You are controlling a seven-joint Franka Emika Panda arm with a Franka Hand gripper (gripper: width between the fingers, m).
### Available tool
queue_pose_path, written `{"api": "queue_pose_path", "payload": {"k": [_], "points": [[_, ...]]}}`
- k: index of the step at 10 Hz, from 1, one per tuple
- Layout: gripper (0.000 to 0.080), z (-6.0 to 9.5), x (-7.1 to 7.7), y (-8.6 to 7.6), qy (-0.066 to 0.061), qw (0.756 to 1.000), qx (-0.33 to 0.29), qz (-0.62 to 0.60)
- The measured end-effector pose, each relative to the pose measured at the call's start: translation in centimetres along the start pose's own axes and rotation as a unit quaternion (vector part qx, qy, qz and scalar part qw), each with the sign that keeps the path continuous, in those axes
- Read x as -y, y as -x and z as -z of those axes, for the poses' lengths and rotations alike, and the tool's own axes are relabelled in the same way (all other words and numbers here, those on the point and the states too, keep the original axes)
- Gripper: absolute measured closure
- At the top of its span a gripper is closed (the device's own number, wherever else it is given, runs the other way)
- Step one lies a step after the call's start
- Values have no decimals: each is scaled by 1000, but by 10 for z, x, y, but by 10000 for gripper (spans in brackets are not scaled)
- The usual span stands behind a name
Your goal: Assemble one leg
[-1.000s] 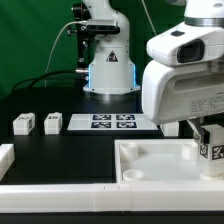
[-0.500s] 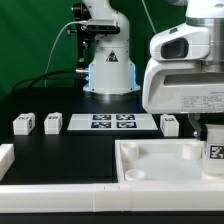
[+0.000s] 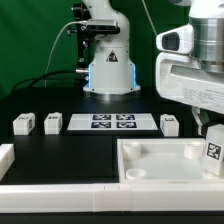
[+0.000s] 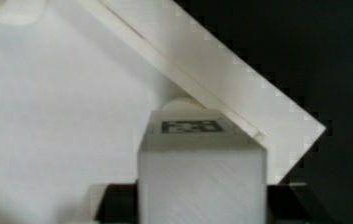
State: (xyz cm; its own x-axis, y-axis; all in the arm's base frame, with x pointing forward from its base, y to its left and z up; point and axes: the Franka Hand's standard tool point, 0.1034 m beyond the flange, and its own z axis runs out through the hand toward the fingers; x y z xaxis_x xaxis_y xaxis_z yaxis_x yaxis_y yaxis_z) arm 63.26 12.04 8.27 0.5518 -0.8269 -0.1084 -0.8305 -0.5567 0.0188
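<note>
My gripper (image 4: 199,195) is shut on a leg (image 4: 198,160), a short white post with a black-and-white tag on its end. In the exterior view the held leg (image 3: 212,152) stands at the right edge, in the front right corner of the large white tray (image 3: 165,165). In the wrist view the leg's tagged end points down at the tray's raised wall (image 4: 226,75). Three more legs stand on the black table: two on the exterior view's left (image 3: 22,124) (image 3: 52,123) and one at the right (image 3: 170,124).
The marker board (image 3: 112,122) lies flat in the middle of the table, in front of the robot base (image 3: 108,70). A white rail (image 3: 55,192) runs along the front edge. A white block (image 3: 5,156) sits at the far left.
The arm and the held leg have turned almost on the spot, uncovering more of the leg that stands beside the marker board.
</note>
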Motion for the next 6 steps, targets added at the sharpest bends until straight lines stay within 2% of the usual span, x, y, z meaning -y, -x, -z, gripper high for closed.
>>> {"api": "queue_pose_path", "payload": {"k": [2,5,6], "points": [[504,0,1,1,0,998,-1,-65],[504,-1,1,1,1,999,-1,-53],[325,-1,1,2,1,999,-1,-52]]}}
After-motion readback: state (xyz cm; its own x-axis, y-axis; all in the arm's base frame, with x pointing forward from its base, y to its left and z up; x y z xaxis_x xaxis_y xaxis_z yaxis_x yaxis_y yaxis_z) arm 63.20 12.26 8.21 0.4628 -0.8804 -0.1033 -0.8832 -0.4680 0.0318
